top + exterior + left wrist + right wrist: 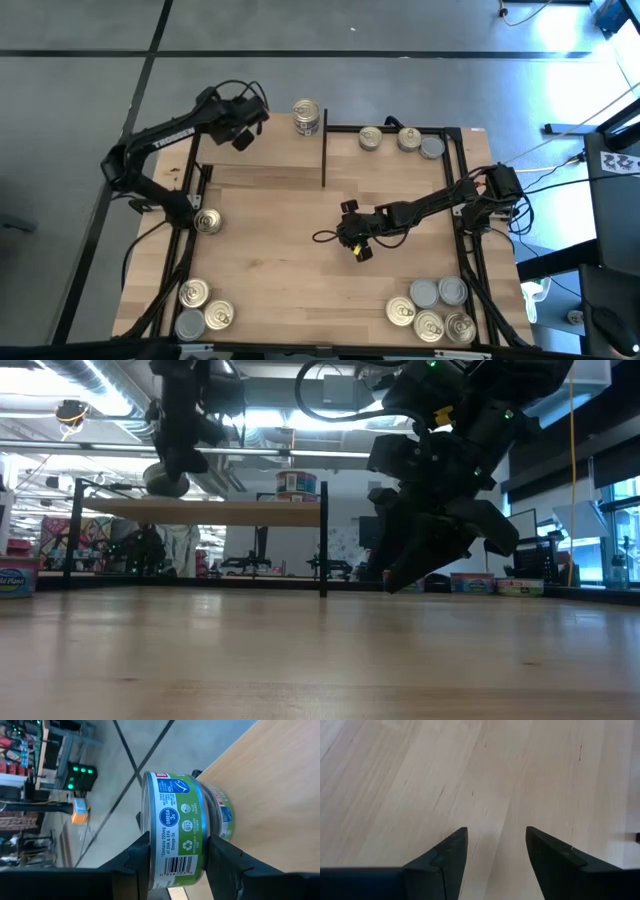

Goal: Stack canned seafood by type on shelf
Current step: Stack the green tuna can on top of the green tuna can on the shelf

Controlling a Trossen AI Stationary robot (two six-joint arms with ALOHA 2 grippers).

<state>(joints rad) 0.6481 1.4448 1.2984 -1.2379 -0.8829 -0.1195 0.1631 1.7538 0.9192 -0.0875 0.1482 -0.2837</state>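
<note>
- Tins (427,312) sit in clusters at the worktop's (280,240) near corners; three more lie on the worktop, right of the shelf's black divider (324,155).
- Left tool (175,862) is clamped on a green-labelled tin (172,827), held over the shelf's left end.
- Right tool (495,852), fingers apart and empty, hovers over bare worktop in front of the shelf.
- Risk: the stack stands near the shelf's edge; an off-centre release could topple it to the floor.

Table centre (290,230) open; tins (432,308) crowd front corners; shelf upright (324,155) blocks rear.
</note>
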